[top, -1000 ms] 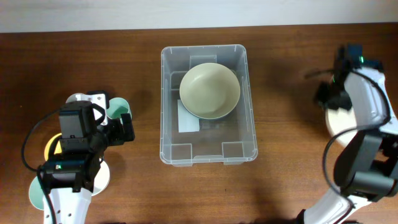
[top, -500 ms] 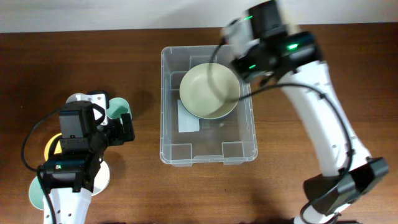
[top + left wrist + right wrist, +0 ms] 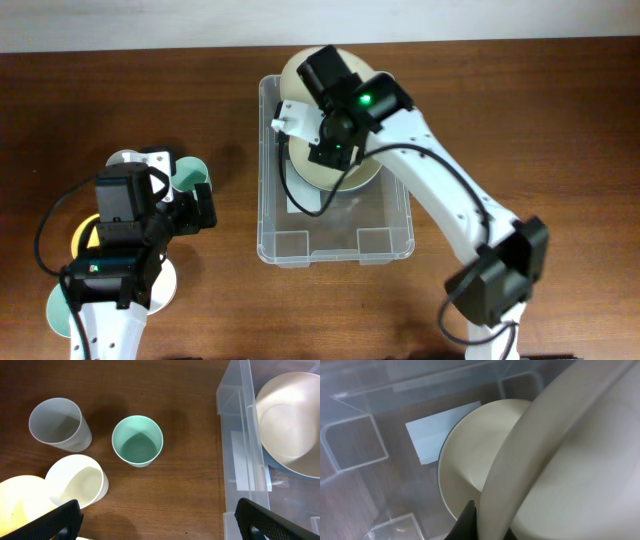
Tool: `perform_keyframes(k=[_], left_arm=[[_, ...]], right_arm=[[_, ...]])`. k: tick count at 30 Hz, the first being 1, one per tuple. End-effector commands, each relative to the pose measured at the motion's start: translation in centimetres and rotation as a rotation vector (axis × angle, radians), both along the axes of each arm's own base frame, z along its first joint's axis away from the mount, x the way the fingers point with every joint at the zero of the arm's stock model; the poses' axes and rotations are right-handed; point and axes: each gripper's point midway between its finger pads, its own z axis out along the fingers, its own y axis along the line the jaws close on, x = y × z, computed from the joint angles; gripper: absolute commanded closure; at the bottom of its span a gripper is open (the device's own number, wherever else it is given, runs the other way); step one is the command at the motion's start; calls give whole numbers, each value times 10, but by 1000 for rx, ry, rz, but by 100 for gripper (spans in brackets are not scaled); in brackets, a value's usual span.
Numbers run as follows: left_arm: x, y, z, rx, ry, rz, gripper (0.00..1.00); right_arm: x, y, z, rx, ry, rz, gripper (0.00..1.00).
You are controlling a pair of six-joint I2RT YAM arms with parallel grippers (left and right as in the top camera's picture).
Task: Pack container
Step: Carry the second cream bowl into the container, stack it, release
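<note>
The large clear plastic rectangular container (image 3: 335, 225) is sitting on the brown wooden tabletop (image 3: 480, 60), long axis running away from the robot — plain white label (image 3: 442, 430) on its base. Over it the right gripper (image 3: 325, 150) is clamping its jaws on a tilted cream round bowl (image 3: 570, 460) — left of it, the left gripper (image 3: 160, 520) is holding its jaws wide apart.

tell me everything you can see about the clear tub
The container is a clear plastic rectangular tub with rounded corners, a rim lip and moulded corner pockets. It stands upright on the wooden table, a white label on its base. One cream bowl lies inside; a second bowl, tilted, hangs above it in the right gripper.
</note>
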Motion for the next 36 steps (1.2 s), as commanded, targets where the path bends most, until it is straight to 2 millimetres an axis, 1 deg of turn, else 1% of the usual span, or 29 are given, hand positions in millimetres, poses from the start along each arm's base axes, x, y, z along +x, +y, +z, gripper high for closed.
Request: perform_keyframes(k=[1, 6, 7, 8, 10, 13, 16, 19, 23, 24, 26, 27, 28, 29, 30, 31, 33, 34, 36], left_arm=[[2, -2, 7, -17, -15, 1, 0], [2, -2, 7, -17, -15, 1, 0], [2, -2, 7, -17, -15, 1, 0], [2, -2, 7, -17, -15, 1, 0], [2, -2, 7, -17, -15, 1, 0], [2, -2, 7, -17, -15, 0, 0], [2, -2, 7, -17, -15, 0, 0], [2, -2, 7, -17, -15, 0, 0], [2, -2, 7, -17, -15, 0, 0], [2, -2, 7, -17, -15, 1, 0], [2, -2, 7, -17, -15, 1, 0], [2, -2, 7, -17, -15, 1, 0], [2, -2, 7, -17, -15, 1, 0], [2, -2, 7, -17, -15, 1, 0], [2, -2, 7, -17, -15, 1, 0], [2, -2, 7, -17, -15, 1, 0], [2, -2, 7, -17, -16, 1, 0], [2, -2, 7, -17, -17, 1, 0], [2, -2, 7, -17, -15, 0, 0]], right_arm=[[0, 7, -21, -5, 51, 28, 96], [2, 8, -39, -22, 86, 20, 94], [2, 8, -39, -22, 86, 20, 90], [2, 8, -39, -22, 86, 20, 82], [2, 8, -39, -23, 86, 20, 76], [1, 7, -38, -24, 87, 19, 71], [1, 5, -27, -9, 73, -23, 71], [4, -5, -2, -7, 6, -81, 71], [10, -33, 64, 38, -164, -230, 71], [15, -44, 86, 79, -217, -314, 71], [25, -68, 120, 183, -290, -485, 70], [30, -84, 137, 251, -316, -583, 63], [35, -102, 151, 317, -330, -690, 48], [38, -123, 160, 375, -333, -801, 29], [40, -139, 165, 416, -323, -877, 14], [41, -154, 165, 451, -297, -933, 1], [41, -179, 159, 473, -237, -983, 1], [40, -193, 152, 471, -201, -1014, 1], [29, -227, 138, 472, -109, -1139, 1]])
